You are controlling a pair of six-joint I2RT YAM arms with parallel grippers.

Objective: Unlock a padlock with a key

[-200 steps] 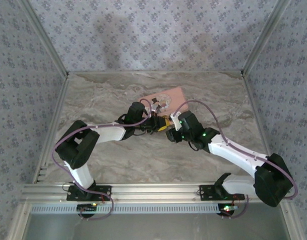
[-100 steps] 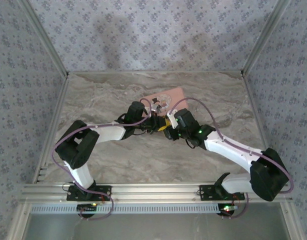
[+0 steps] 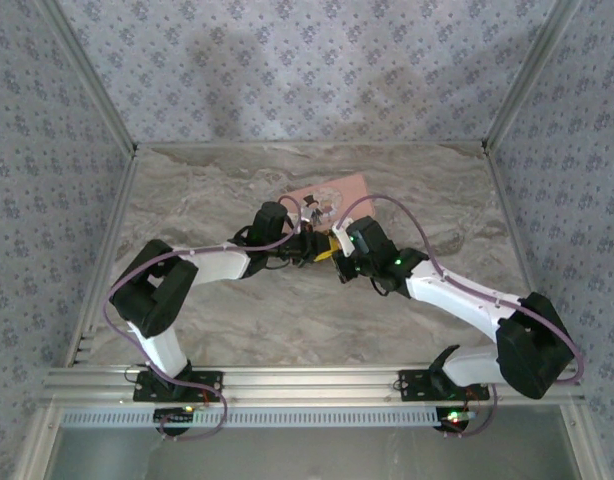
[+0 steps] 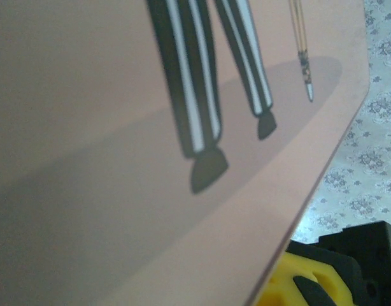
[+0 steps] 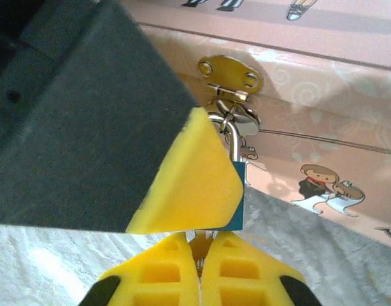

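Glossy pink tin (image 5: 323,127), metal-shackled padlock (image 5: 238,195)

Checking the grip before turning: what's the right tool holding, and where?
Right tool pinches what looks like the key by its near end, right beneath the padlock.

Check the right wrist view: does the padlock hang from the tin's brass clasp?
Yes, the padlock has its metal loop through the brass clasp on the pink tin.
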